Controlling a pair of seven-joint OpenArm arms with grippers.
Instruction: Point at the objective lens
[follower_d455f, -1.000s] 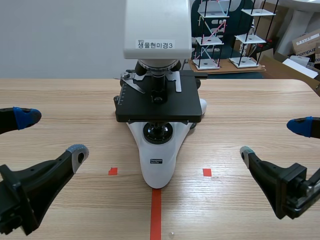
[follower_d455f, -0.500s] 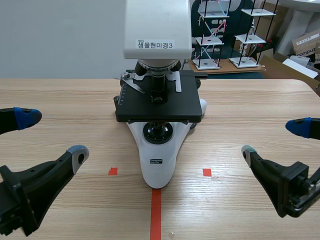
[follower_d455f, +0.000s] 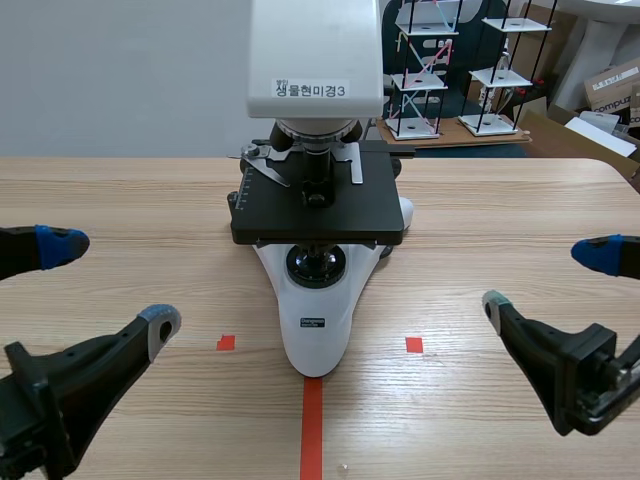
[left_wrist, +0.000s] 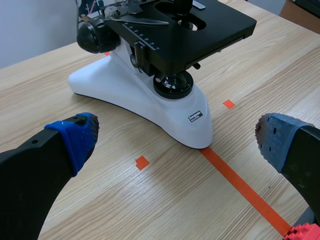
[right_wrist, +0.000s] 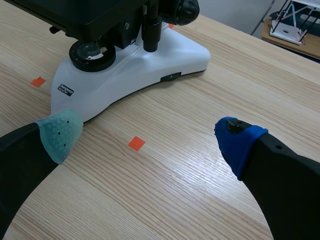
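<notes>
A white microscope (follower_d455f: 315, 330) with a black stage (follower_d455f: 318, 210) stands mid-table. Its dark objective lens (follower_d455f: 316, 168) hangs under the white head, just above the stage. My left gripper (follower_d455f: 110, 283) is open, low at the left, well short of the microscope. My right gripper (follower_d455f: 547, 279) is open at the right, equally far off. In the left wrist view the microscope base (left_wrist: 150, 100) lies ahead of the open left gripper (left_wrist: 177, 142), with the objective lens (left_wrist: 182, 6) barely showing. Seen from the right wrist, the base (right_wrist: 150, 65) lies ahead of the open right gripper (right_wrist: 148, 136).
Orange-red tape marks lie in front of the microscope base. Wire racks (follower_d455f: 440, 70) and cardboard boxes (follower_d455f: 610, 90) stand beyond the table's far right edge. Bare wooden tabletop stretches on both sides of the microscope.
My left gripper has shifted slightly back toward the table's near edge. My right gripper has barely moved. The microscope is unchanged.
</notes>
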